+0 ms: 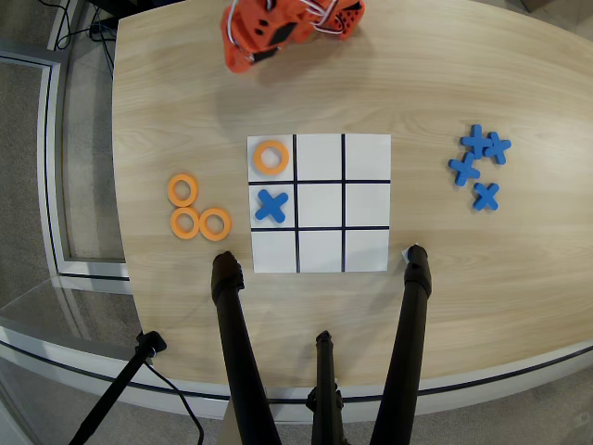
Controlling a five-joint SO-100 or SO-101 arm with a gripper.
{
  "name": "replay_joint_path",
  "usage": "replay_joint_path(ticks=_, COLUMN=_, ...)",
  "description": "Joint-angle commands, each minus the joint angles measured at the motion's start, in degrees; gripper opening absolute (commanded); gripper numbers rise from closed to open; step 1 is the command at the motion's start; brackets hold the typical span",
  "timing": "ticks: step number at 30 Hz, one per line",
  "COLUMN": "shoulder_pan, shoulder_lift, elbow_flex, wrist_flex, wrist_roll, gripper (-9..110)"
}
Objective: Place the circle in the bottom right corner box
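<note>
Now ring (271, 158) flat in grid's top-left cell (256, 143), overhead view; gripper (243, 57) well apart above, jaws unclear.

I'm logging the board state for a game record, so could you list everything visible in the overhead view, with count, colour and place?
Paper grid: one, white with black lines, three by three, centre of the table.
Ring on the grid: one, orange, in the top left cell as the overhead view shows it.
Cross on the grid: one, blue, in the middle left cell, directly below that ring.
Spare rings: three, orange, clustered on the table left of the grid.
Spare crosses: four, blue, grouped right of the grid.
Table: one, light wood.
Tripod legs: three, black, at the near edge.
Gripper: one, orange, above the table's top edge, clear of the grid, holding nothing; jaw state unclear.
</note>
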Motion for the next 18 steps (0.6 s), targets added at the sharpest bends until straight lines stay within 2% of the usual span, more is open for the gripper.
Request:
replay_joint_path(ticks=1, shoulder_pan=19.9, shoulder_lift=1.1, elbow_flex=3.2, wrist_flex=0.4, wrist_roll=0.3, gripper=0)
replay_joint_path(ticks=4, shoulder_pan=29.4, shoulder_lift=1.1, elbow_flex=3.2, wrist_flex=0.5, wrist_roll=0.3, gripper=0)
replay_joint_path(ticks=8, shoulder_pan=36.6, shoulder_lift=1.1, elbow_flex=3.2, wrist_flex=0.6, wrist_roll=0.3, gripper=0)
replay_joint_path(ticks=18, shoulder_pan=37.1, shoulder_lift=1.0, elbow_flex=3.2, wrist_flex=0.8, wrist_roll=0.3, gripper=0)
